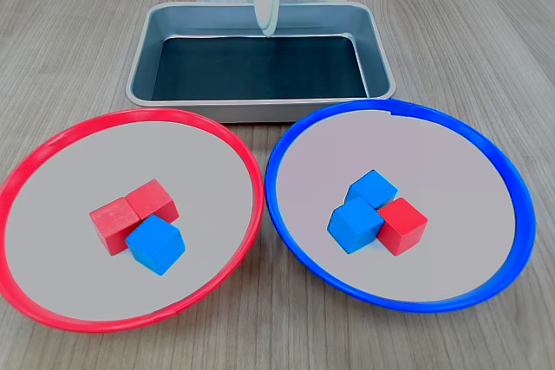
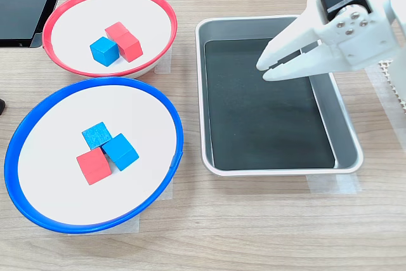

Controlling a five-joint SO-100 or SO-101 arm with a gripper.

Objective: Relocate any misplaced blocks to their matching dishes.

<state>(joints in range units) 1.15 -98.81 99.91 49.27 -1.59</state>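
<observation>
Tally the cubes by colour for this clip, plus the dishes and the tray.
Red cubes: 3
Blue cubes: 3
Round dishes: 2, the red-rimmed dish and the blue-rimmed dish
Metal tray: 1
Total: 9

We saw a red-rimmed round dish (image 1: 17, 181), a blue-rimmed round dish (image 1: 520, 214), both grey inside, and a silver metal tray (image 1: 260, 108) on the wood-grain tabletop (image 1: 69, 32).

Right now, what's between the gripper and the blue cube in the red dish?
In the second exterior view, the gripper and blue cube are separated by the tray's wall and the red dish's rim.
</observation>
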